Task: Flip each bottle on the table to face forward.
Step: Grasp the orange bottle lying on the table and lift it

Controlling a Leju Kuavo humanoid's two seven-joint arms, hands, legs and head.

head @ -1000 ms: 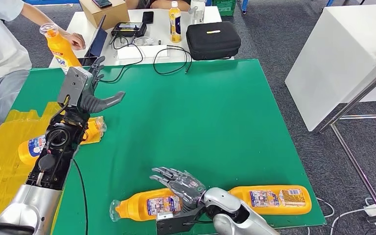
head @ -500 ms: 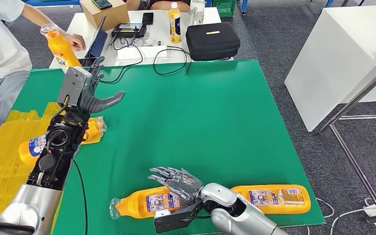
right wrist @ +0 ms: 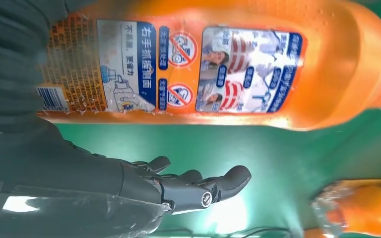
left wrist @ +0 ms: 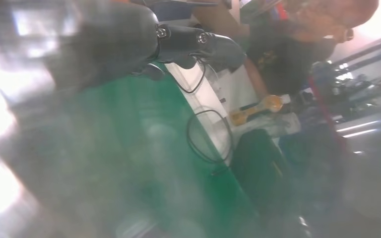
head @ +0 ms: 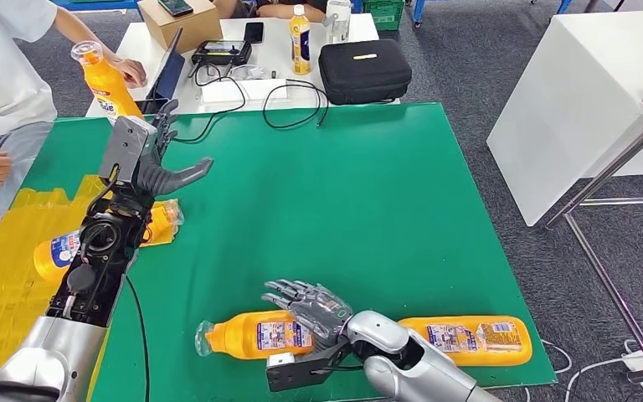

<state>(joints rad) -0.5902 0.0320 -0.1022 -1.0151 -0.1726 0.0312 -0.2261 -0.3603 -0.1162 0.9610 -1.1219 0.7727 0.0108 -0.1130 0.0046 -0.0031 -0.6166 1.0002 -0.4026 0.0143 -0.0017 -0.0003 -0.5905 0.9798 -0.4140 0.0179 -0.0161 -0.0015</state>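
Three orange detergent bottles lie on the green table (head: pixel 368 193). One bottle (head: pixel 255 335) lies near the front edge, cap pointing left. My right hand (head: pixel 311 306) rests over its base end with fingers spread; in the right wrist view its label (right wrist: pixel 198 69) of small print and pictures faces up, and the fingers (right wrist: pixel 198 186) stretch past it, not wrapped around it. A second bottle (head: pixel 469 339) lies to the right, behind my right arm. The third (head: pixel 59 249) lies on yellow sheeting, partly hidden by my left arm. My left hand (head: pixel 155 159) hangs raised and open, holding nothing.
A person at the far left is beside an upright orange bottle (head: pixel 105 79). Behind the green table a white table carries a laptop, cables, a black case (head: pixel 364 67) and a small drink bottle (head: pixel 300 38). A white cabinet (head: pixel 586 92) stands to the right.
The front bottle has shifted a little to the right under my right hand and turned slightly. The person's other hand has moved a little at the left edge. My left arm has not moved.
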